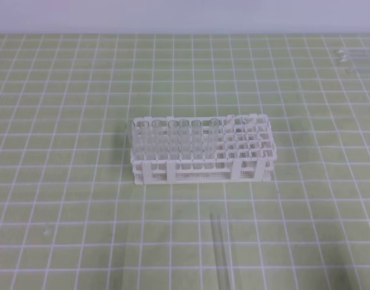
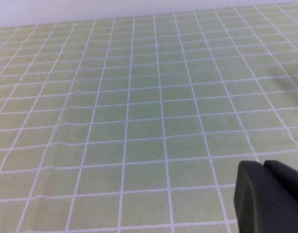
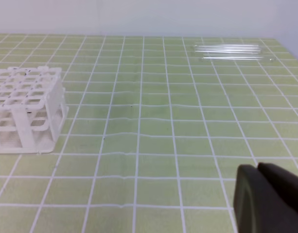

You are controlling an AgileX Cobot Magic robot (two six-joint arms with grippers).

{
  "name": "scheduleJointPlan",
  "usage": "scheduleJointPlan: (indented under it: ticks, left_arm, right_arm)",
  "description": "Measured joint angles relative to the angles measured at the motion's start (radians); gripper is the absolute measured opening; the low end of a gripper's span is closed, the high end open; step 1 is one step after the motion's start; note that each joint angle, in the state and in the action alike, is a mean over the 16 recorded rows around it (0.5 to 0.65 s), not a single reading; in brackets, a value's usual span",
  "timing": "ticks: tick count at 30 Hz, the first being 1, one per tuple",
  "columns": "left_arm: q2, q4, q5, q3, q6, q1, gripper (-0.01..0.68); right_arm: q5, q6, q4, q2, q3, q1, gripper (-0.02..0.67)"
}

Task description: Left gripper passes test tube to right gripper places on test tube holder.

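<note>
The white plastic lattice test tube holder point(image 1: 201, 149) stands mid-worktop on the green white-gridded mat point(image 1: 64, 199), its left half filled with upright clear tubes. A slender clear test tube point(image 1: 221, 254) lies flat on the mat just in front of it, and more clear tubes point(image 3: 231, 52) lie at the far right edge. Only a black corner of the left gripper point(image 2: 270, 199) and of the right gripper point(image 3: 270, 199) shows, so I cannot tell how the fingers are set.

No writing, label, brand, number or sign can be read in any view. The white rack point(image 1: 203, 151) carries no legible marking on its frame, and the green mat point(image 1: 64, 199) around it shows only a plain white grid — no figures along the lines. The clear tubes point(image 3: 231, 51) lying far from the rack bear no print that can be made out — they are too small and faint to tell.
</note>
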Motion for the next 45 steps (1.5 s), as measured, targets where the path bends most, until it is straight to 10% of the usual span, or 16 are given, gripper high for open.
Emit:
scheduleJointPlan:
  ticks: [29,45]
  left_arm:
    - [0.025,-0.146,-0.106,-0.009,-0.034,-0.001,0.000]
    - [0.020,-0.432,-0.301,-0.008,-0.324,-0.001,0.000]
  right_arm:
    - [0.000,0.000,0.000,0.000,0.000,0.000,-0.002]
    - [0.000,0.000,0.000,0.000,0.000,0.000,-0.002]
